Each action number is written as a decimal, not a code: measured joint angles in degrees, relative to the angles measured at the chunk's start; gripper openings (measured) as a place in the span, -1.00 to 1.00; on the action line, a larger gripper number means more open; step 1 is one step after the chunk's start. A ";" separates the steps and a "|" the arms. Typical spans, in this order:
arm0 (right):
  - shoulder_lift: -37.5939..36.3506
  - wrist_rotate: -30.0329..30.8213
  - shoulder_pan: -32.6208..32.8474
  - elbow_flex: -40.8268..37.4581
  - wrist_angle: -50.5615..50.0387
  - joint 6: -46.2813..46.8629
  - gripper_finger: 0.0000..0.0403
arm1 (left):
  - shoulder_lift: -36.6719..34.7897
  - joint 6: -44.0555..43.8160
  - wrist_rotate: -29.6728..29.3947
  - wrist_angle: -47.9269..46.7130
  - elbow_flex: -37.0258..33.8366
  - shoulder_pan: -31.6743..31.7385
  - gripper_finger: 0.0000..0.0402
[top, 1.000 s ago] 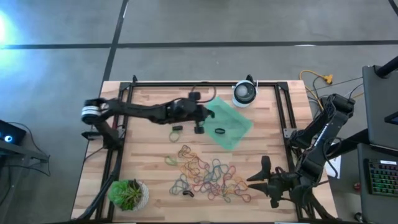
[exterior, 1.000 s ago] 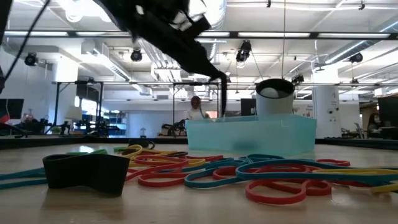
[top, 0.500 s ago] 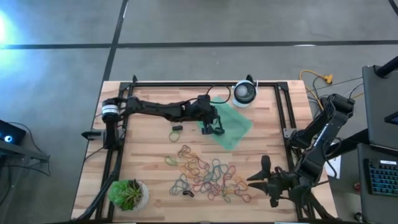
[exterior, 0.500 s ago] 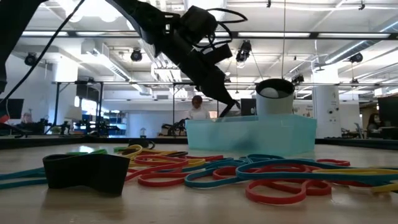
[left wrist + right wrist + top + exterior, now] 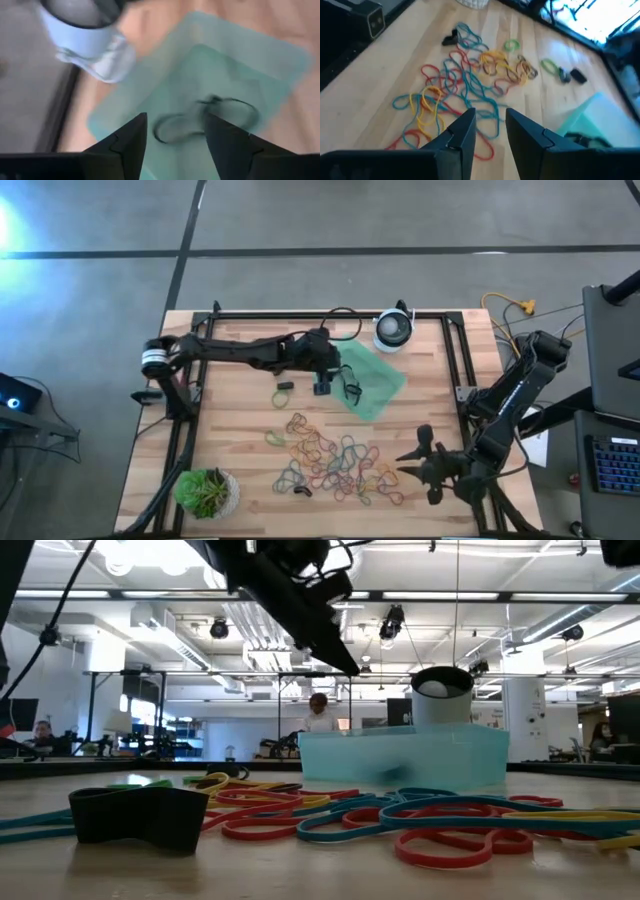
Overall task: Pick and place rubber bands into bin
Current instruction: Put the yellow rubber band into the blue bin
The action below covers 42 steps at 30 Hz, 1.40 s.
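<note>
The left tool [image 5: 333, 385] is held over the near-left edge of the bin [image 5: 385, 395], its fingers spread wide and empty, as seen in the left wrist view. Two dark bands [image 5: 210, 116] lie loose on the bin floor directly beyond those fingers. The step in hand is judged to be the release of a band into the bin. It is done well if the fingers are kept apart while the tool is lifted straight up, so that no loop is snagged and dragged back over the rim.

The right tool [image 5: 415, 463] is poised low at the right end of the pile [image 5: 335, 465] of coloured bands on the tabletop [image 5: 240, 430]. Its fingers are set narrowly apart with nothing between them. A pinch on a single strand at the pile's edge would be better than a plunge into the tangle.

A few stray bands [image 5: 284, 391] lie apart from the pile, to the left of the bin.

Much cannot be made out. The left wrist view is blurred, so whether the dark shapes in the bin are two bands or one twisted band cannot be told. In the low view the bin's contents are hidden behind its frosted wall [image 5: 400, 755]. The count of bands in the pile cannot be judged, since the loops overlap.
</note>
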 joint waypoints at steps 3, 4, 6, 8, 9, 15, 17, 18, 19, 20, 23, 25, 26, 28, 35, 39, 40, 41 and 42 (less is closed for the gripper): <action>0.00 -6.27 -1.13 -1.92 0.71 4.86 -0.52 | -2.69 -1.13 6.90 -8.22 -0.02 -0.94 -0.10; 0.00 -8.38 -1.55 -2.74 2.12 5.88 -0.53 | -3.54 -2.15 9.21 -10.58 -0.04 -1.51 -0.10; 0.00 -11.58 -2.44 -4.63 6.09 6.47 -0.54 | -5.13 -4.22 12.92 -14.44 -0.75 -3.06 -0.10; 0.41 -14.06 -3.06 -6.41 10.55 5.82 -0.55 | -6.81 -5.75 14.39 -16.75 -2.83 -5.59 -0.10; 0.77 -14.97 -3.18 -7.11 12.14 5.35 -0.56 | -7.77 -5.89 14.44 -16.44 -4.17 -7.09 -0.10; 4.99 -15.35 -3.64 -8.94 13.80 7.57 -0.60 | -13.86 -11.07 13.23 -15.61 -11.30 -16.33 -0.10; 7.21 -15.32 -4.36 -8.95 14.14 9.52 -0.61 | -15.94 -13.32 11.38 -14.50 -13.97 -19.43 -0.10; 8.47 -15.31 -4.83 -8.95 14.45 10.23 -0.62 | -16.97 -14.00 10.18 -13.54 -15.24 -20.94 -0.10; 9.72 -15.31 -5.28 -8.95 14.72 10.88 -0.62 | -17.95 -14.77 9.02 -12.27 -16.38 -22.31 -0.10; 10.98 -15.29 -5.88 -8.93 14.90 11.49 -0.62 | -19.05 -15.37 7.85 -11.62 -17.49 -23.69 -0.10; 13.64 -15.45 -6.98 -8.00 15.09 12.99 -0.57 | -22.02 -18.20 4.56 -10.06 -20.30 -27.11 -0.10; 14.40 -15.53 -7.36 -7.18 15.33 13.27 -0.52 | -23.96 -19.49 2.20 -9.16 -22.05 -29.11 -0.10; 14.64 -15.66 -7.37 -6.95 15.51 13.32 -0.50 | -24.84 -20.09 1.12 -9.08 -22.78 -30.05 -0.10; 14.80 -15.96 -7.37 -6.66 15.43 13.59 -0.44 | -26.14 -21.00 -1.05 -7.60 -23.81 -31.54 -0.10; 15.60 -19.89 -8.00 -6.42 16.55 17.05 -0.23 | -28.63 -23.72 -5.16 -6.83 -26.14 -34.80 -0.10; 16.85 -20.44 -7.96 -6.42 18.31 17.05 -0.17 | -28.66 -23.87 -5.60 -6.75 -26.14 -35.48 -0.10; 17.47 -20.49 -7.97 -6.51 18.22 17.06 -0.16 | -28.66 -23.91 -5.60 -6.77 -26.14 -35.49 -0.10; 18.16 -20.82 -8.13 -6.52 18.33 17.16 -0.15 | -28.66 -23.91 -5.60 -6.73 -26.14 -35.50 -0.10; 18.80 -21.17 -8.21 -6.50 18.40 17.29 -0.15 | -28.66 -23.91 -5.60 -6.75 -26.16 -35.51 -0.10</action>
